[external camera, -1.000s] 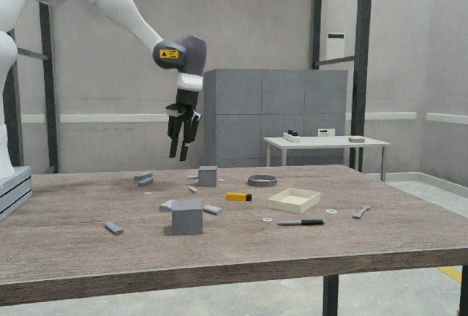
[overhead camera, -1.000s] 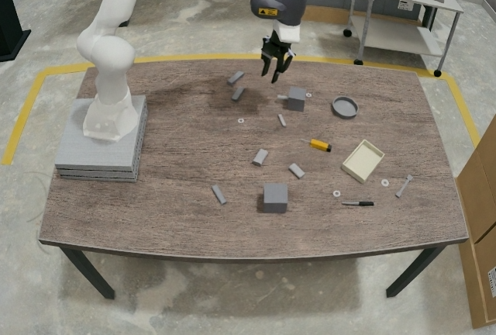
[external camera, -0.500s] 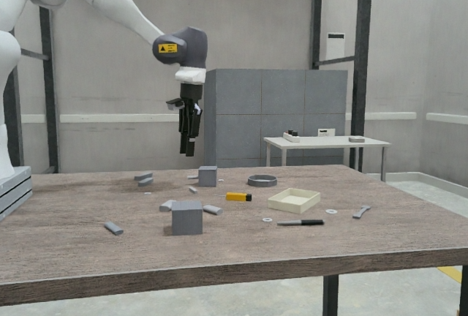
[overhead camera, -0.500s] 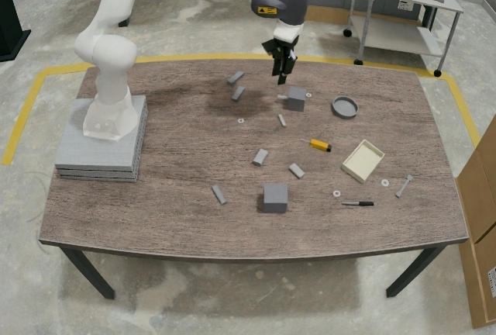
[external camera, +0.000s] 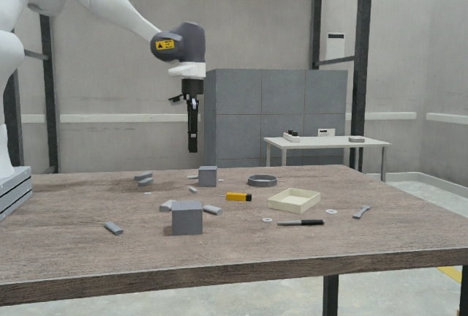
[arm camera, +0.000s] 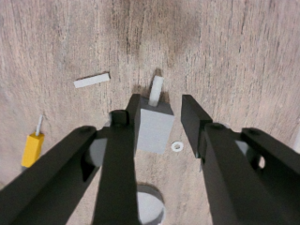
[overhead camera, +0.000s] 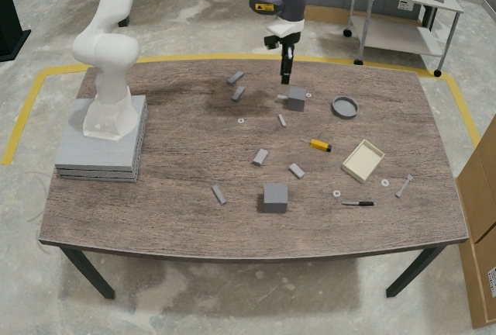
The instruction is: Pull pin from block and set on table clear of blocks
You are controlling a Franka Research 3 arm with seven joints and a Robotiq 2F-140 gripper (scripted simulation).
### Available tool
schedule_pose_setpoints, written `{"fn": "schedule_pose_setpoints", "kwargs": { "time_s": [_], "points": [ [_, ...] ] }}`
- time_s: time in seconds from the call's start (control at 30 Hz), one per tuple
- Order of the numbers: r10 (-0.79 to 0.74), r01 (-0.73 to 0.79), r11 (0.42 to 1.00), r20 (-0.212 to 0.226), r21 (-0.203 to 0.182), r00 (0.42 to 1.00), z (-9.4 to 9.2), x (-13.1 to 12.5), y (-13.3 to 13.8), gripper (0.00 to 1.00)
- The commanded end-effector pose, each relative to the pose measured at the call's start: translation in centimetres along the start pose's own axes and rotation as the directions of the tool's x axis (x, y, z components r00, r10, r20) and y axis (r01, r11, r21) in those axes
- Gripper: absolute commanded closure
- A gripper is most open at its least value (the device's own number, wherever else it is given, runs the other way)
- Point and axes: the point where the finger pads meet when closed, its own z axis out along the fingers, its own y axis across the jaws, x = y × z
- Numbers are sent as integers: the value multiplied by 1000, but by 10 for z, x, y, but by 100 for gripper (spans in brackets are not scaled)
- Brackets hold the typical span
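A small grey block stands at the far middle of the table, with a pale pin sticking out sideways from its left face. They also show in the exterior view as the block and the pin. My gripper hangs straight down, well above the pin, partly open and empty. In the exterior view the gripper is clear of the block. In the wrist view the gripper fingers frame the block and the pin far below.
A larger grey block stands near the front middle. Loose grey bars and washers lie about. A round grey dish, a yellow screwdriver, a cream tray and a marker lie to the right.
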Motion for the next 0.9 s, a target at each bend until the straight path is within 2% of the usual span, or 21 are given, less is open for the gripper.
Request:
{"fn": "schedule_pose_setpoints", "kwargs": {
  "time_s": [0.0, 0.87],
  "points": [
    [190, -190, 982, 3, 13, 982, -1, -1, 1, 67],
    [212, -212, 977, 9, 12, 977, -3, -2, -1, 67]
  ]
}}
